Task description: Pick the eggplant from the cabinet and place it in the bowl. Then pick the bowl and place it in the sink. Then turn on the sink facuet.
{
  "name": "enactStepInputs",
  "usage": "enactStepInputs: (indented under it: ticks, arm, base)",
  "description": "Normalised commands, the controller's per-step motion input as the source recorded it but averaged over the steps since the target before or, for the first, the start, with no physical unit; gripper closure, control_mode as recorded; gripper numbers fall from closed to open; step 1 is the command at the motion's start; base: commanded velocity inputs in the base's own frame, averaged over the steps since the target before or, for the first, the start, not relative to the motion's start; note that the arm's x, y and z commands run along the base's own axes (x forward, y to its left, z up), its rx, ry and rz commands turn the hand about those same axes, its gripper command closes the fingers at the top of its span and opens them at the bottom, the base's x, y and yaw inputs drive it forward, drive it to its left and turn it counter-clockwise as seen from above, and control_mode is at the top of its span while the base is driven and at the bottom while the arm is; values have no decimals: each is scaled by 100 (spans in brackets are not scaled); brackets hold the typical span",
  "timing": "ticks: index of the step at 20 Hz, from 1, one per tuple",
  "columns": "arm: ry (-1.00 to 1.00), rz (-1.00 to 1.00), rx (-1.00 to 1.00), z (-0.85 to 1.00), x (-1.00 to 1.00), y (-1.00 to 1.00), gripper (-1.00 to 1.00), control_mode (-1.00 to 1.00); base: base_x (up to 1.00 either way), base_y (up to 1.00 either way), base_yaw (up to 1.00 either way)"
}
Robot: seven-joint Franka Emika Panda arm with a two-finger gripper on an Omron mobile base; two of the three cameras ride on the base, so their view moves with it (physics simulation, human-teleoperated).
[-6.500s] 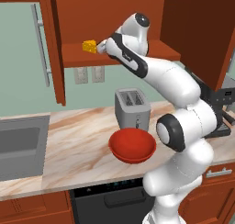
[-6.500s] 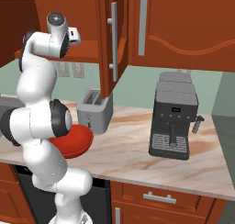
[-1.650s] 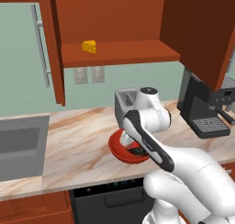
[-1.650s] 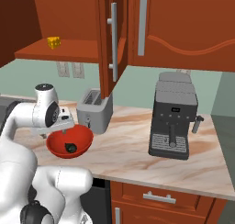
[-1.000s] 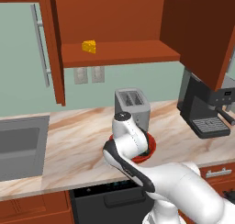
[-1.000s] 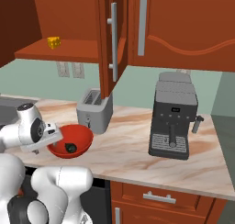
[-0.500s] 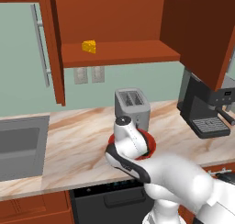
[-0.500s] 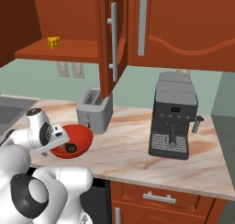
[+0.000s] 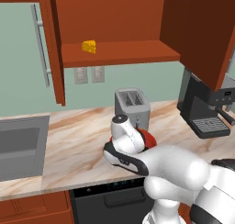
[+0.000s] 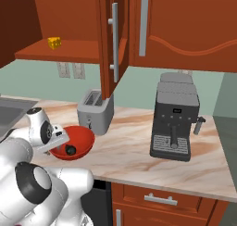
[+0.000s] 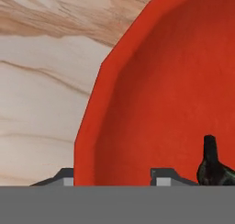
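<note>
Red bowl [image 10: 74, 144] on the marble bench [image 10: 134, 148], just in front of the silver toaster [image 10: 95, 111]. Eggplant [image 10: 70, 150] inside the bowl, low on its floor; in the hand view, dark stem end [image 11: 212, 165] poking up at the bottom right against the red inner wall [image 11: 160, 103]. Fingers [image 11: 112, 176] straddling the bowl's left rim, one tip outside over the bench, the other inside; rim [image 11: 87, 140] between them, spread apart, whether pressing on it cannot be told. Wrist low at the bowl's left edge in the right base view [image 10: 55, 136]. Cabinet [image 9: 114, 30] open above, yellow cheese wedge [image 9: 89, 46] on its shelf. Sink [image 9: 20, 147] at the far left of the bench, well apart from the bowl. Black coffee machine [image 10: 175, 123] to the right.
</note>
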Motion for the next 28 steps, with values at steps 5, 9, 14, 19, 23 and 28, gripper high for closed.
enactStepInputs:
  ticks: [5, 9, 14, 19, 23, 28]
  arm:
    - [-4, 0, 0, 16, -32, 0, 100, -100]
    - [-8, 6, -1, 91, -86, 1, 100, -100]
    - [-9, 7, -7, 100, -94, 0, 100, -100]
    - [-15, 10, -20, 100, -64, 0, 100, -100]
    - [-18, 19, -16, 100, -72, -2, 100, -100]
    - [-3, 10, -1, 100, -68, -2, 100, -100]
  base:
    - [0, 0, 0]
    - [0, 0, 0]
    - [0, 0, 0]
    - [0, 0, 0]
    - [0, 0, 0]
    - [0, 0, 0]
